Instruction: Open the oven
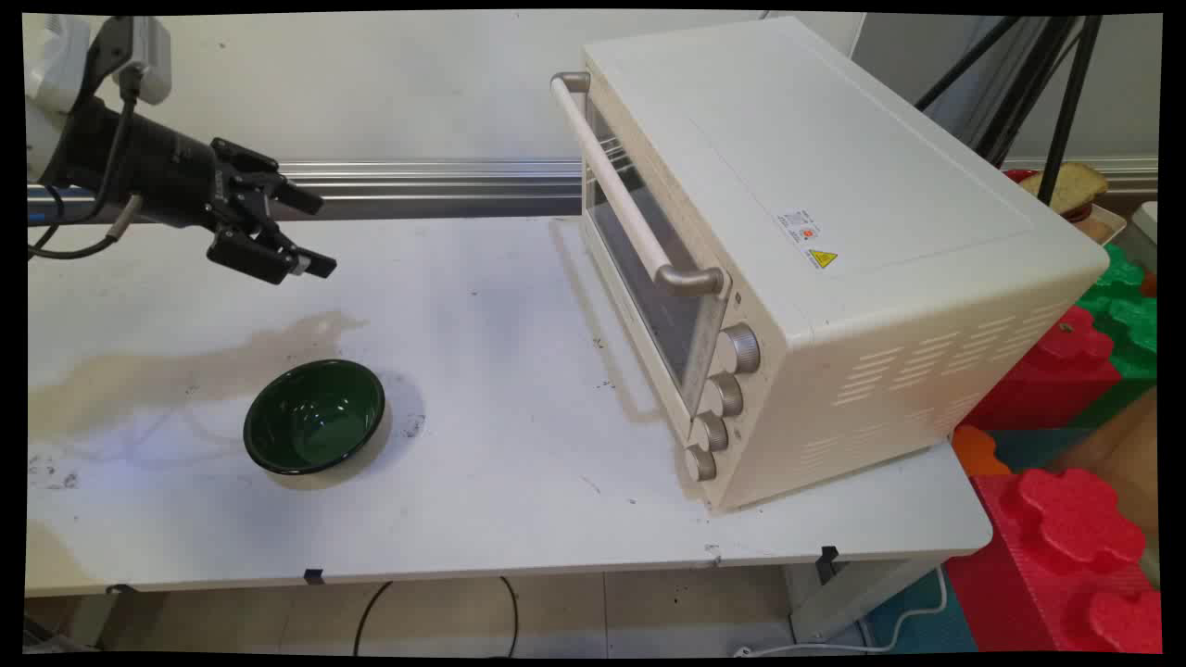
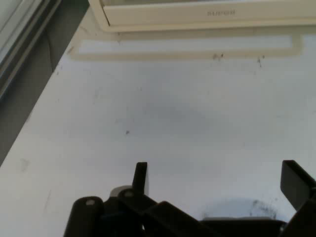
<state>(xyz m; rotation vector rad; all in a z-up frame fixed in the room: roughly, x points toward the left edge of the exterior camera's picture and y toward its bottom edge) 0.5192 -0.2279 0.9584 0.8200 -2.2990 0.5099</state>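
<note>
Hovering empty above the table (image 1: pixel 519 445), our gripper (image 1: pixel 313 233), fingers apart, up-left of the green bowl (image 1: pixel 313 417), faces the oven (image 1: pixel 815 250).

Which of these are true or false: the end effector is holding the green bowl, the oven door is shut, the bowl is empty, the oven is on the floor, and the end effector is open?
1. The end effector holds the green bowl. False: it hangs in the air above the table, apart from the bowl, and grips nothing.
2. The door of the toaster oven is shut. True.
3. The bowl is empty. True: nothing shows inside it.
4. The oven stands on the floor. False: it stands on the table's right part.
5. The end effector is open. True: its fingers stand well apart in the hand view.
</note>
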